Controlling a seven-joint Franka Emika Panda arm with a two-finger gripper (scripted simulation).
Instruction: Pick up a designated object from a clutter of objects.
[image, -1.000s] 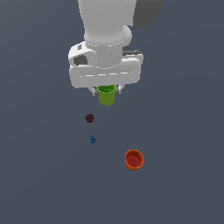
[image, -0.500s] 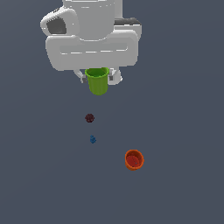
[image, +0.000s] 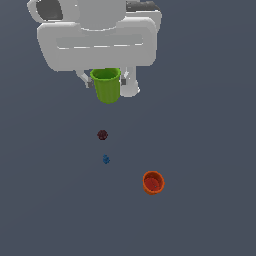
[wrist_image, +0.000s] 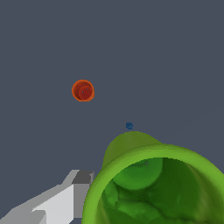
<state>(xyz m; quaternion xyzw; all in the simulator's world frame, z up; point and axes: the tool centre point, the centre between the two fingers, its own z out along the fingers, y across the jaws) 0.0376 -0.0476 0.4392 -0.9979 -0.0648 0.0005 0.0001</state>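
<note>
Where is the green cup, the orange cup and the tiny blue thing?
green cup (image: 106, 87), exterior view, on its outer wall.
orange cup (image: 153, 182), exterior view, on its inside.
tiny blue thing (image: 106, 159), exterior view, on its middle.

Arm hangs straight down from the top of the exterior view, its broad white wrist block filling the upper part of the frame. Gripper (image: 106, 82) points downward beneath that block, jaws closed on the rim of the green cup (image: 106, 86), which hangs clear of the floor. One light grey finger (wrist_image: 65, 199) shows in the wrist view, pressed against the cup's outer wall.
</note>
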